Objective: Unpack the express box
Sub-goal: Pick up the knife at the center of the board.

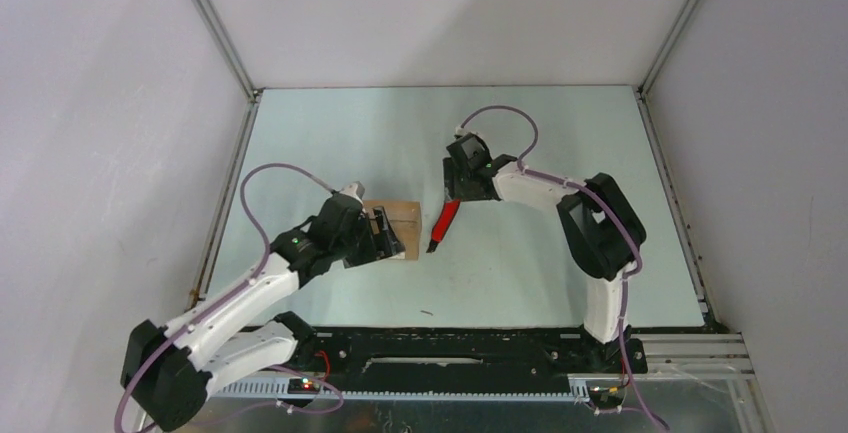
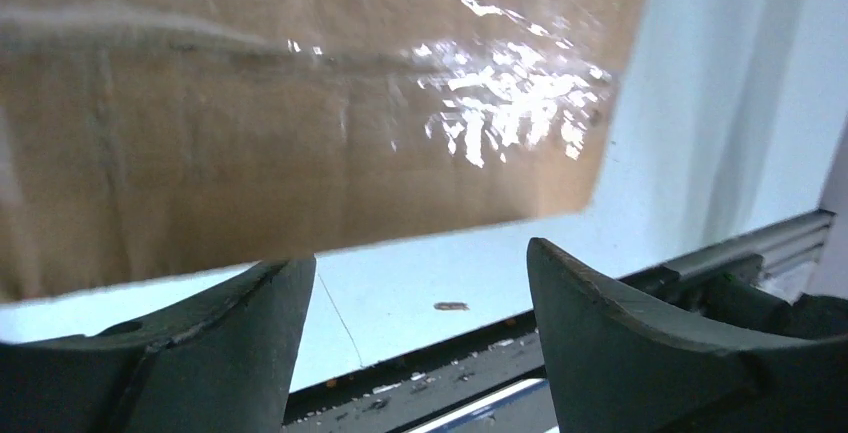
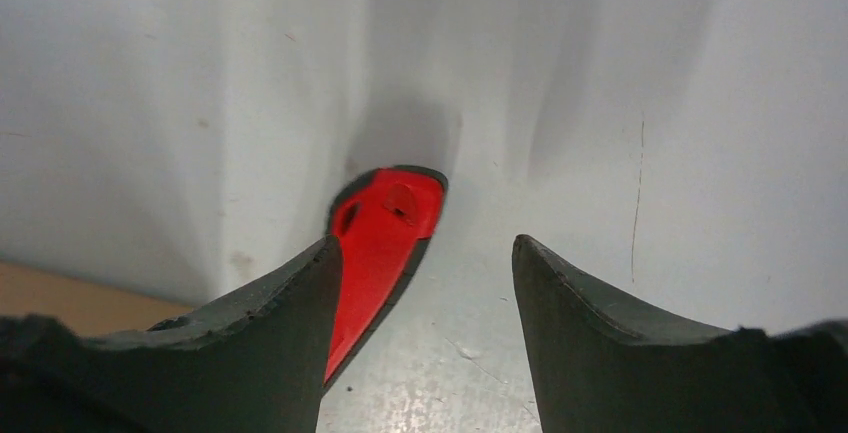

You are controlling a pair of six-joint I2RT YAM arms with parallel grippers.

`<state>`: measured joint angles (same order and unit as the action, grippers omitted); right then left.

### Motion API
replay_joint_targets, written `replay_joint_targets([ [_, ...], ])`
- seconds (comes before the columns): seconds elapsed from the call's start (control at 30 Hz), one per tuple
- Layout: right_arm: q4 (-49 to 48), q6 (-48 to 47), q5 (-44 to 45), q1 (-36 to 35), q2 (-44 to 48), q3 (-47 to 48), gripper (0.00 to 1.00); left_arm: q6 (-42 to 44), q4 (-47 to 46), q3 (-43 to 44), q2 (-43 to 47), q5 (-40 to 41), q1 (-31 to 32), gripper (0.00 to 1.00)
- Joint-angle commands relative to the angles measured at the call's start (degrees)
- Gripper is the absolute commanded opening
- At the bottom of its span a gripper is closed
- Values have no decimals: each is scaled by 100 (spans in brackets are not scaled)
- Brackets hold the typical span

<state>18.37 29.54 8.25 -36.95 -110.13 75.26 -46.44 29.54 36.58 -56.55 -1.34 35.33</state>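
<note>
My left arm reaching low, left gripper [image 1: 385, 235] spread wide at the express box [image 1: 404, 217] left of worktop [image 1: 540, 133] centre, right arm bent, right gripper [image 1: 452, 200] parted over red knife [image 1: 445, 223], pale walls [image 1: 420, 13].

Both arms are built alike: smooth white link shells set between bulky matte-black joint housings. The left arm [image 1: 240, 300] and the right arm [image 1: 535, 185] each carry a thin lilac cable, and the left cable [image 1: 262, 181] and the right cable [image 1: 505, 111] both arch free in a loop. A small green light [image 1: 297, 244] glows on the left arm's black housing. The left end effector [image 2: 418, 253] and the right end effector [image 3: 425, 243] each show 2 dark grey, wedge-shaped fingers with curved inner edges and a slightly rough, scuffed surface.
</note>
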Motion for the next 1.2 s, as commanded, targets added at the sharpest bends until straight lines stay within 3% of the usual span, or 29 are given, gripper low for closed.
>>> replay_joint_targets([
  [0.0,469,199,750,-363,-330,484,66,254,281,211,562,-355,-26,82],
  [0.2,1093,388,1210,-639,-1040,1073,63,196,323,197,887,-591,-26,83],
  [0.4,981,532,1131,-754,-892,1018,64,223,404,402,1014,-733,-27,83],
  [0.5,1212,445,1181,-787,-1085,1232,60,181,389,470,1059,-829,-26,83],
  [0.57,1217,395,1055,-746,-1191,1176,47,175,434,546,1100,-833,-26,83],
  [0.63,1050,403,787,-591,-1087,906,22,179,482,683,1103,-887,-26,83],
  [0.7,657,381,552,-457,-708,518,0,191,457,839,1068,-997,-26,83],
  [0.97,-751,587,-1028,-90,1717,-475,0,1113,704,1970,264,-1081,67,83],
  [1.17,-3403,1546,-2745,331,3258,-1711,0,1306,53,2353,-234,-2104,116,83],
])
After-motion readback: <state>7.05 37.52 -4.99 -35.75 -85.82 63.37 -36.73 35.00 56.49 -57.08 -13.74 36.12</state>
